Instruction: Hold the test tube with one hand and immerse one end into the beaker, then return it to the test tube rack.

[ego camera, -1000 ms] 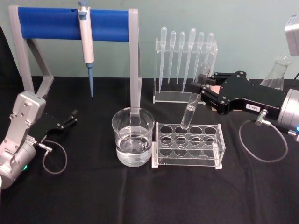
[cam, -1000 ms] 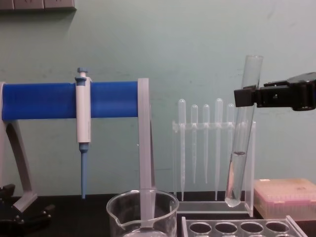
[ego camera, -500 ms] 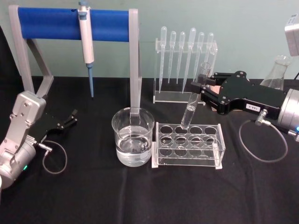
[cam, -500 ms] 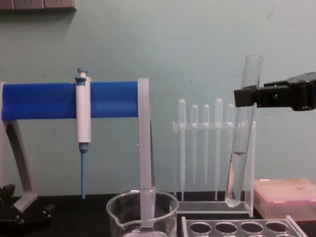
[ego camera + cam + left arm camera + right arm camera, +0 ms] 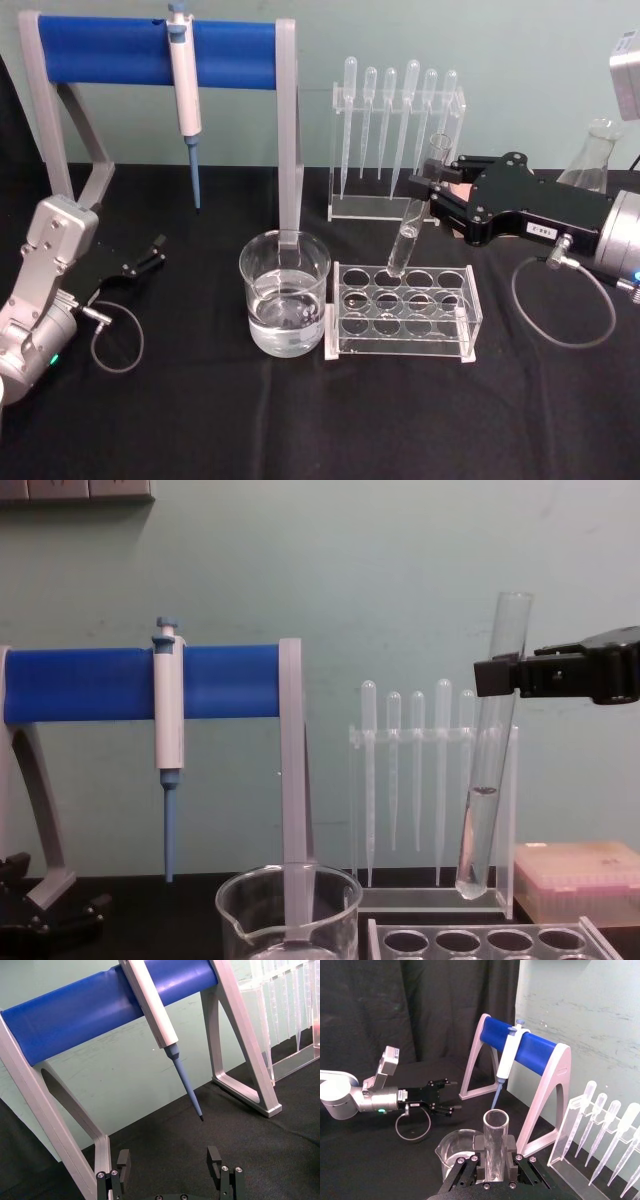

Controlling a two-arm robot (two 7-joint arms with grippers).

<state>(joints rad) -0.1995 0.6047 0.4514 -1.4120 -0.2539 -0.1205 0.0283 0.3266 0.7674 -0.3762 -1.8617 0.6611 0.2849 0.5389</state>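
Note:
My right gripper (image 5: 428,186) is shut on the test tube (image 5: 405,235) near its open rim. The tube hangs tilted, and its rounded end sits just above a back hole of the clear tube rack (image 5: 405,312). In the chest view the test tube (image 5: 485,810) holds some liquid in its lower part, and the right gripper (image 5: 497,676) clamps it high up. The beaker (image 5: 285,300), part full of clear liquid, stands left of the rack, apart from the tube. My left gripper (image 5: 150,255) is open above the black cloth at the far left, holding nothing.
A blue-barred stand (image 5: 110,50) with a hanging pipettor (image 5: 184,85) rises behind the beaker. A clear holder of plastic pipettes (image 5: 395,140) stands behind the rack. A glass flask (image 5: 595,150) and a pink tip box (image 5: 580,880) sit at the back right.

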